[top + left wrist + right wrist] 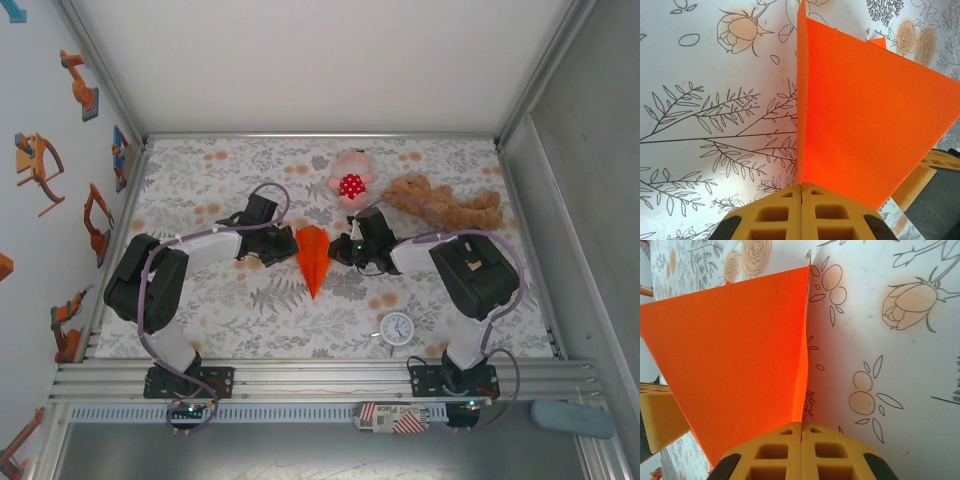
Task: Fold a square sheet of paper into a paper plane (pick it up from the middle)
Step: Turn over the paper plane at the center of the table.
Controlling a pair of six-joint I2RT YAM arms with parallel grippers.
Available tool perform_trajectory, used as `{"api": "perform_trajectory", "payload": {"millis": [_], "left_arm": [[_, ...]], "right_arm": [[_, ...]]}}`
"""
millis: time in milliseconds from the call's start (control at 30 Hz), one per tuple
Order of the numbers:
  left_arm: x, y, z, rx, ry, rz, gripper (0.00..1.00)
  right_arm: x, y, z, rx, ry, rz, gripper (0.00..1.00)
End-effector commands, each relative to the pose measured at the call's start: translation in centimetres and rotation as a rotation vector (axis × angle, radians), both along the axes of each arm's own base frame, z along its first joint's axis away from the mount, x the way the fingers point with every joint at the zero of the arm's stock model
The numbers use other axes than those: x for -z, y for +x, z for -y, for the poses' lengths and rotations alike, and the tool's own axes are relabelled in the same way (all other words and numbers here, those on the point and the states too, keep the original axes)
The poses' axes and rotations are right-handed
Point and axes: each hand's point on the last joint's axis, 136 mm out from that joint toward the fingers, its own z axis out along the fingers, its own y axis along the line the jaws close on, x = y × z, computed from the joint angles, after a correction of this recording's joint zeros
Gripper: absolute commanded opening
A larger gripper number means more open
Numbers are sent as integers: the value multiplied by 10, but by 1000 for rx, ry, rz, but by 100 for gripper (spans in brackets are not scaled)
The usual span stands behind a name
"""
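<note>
The square sheet of paper is folded into a slim bright orange paper plane (313,260) with its point toward the near edge, in the middle of the floral table. My left gripper (292,247) is shut on its left side and my right gripper (336,250) on its right side. In the left wrist view the yellow fingertips (802,186) meet on the paper plane's upright fold (865,110). In the right wrist view the right gripper (801,424) pinches the paper plane (740,355) the same way. Each wrist view also catches the other gripper's yellow finger at its edge.
A pink plush toy with a red spotted patch (350,180) and a brown teddy bear (445,205) lie just behind the right gripper. A small white clock (397,328) sits near the front right. Metal frame walls enclose the table, with a rail (320,378) at the near edge.
</note>
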Motion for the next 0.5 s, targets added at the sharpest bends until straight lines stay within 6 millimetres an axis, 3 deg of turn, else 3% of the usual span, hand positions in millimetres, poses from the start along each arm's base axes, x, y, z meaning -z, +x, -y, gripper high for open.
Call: {"api": "perform_trajectory", "payload": {"millis": [0,200,467], "left_arm": [[-9,-1,-5,12,-3,16,5],[-10,-2,-14,-10,-2,38,6],[3,-7,-19,-26,8,21,7]], "right_arm": [[-12,5,3,9,-11,40,0],[-11,5,11,30,-37,46,0],[3,4,16,45,-68,22,0]]}}
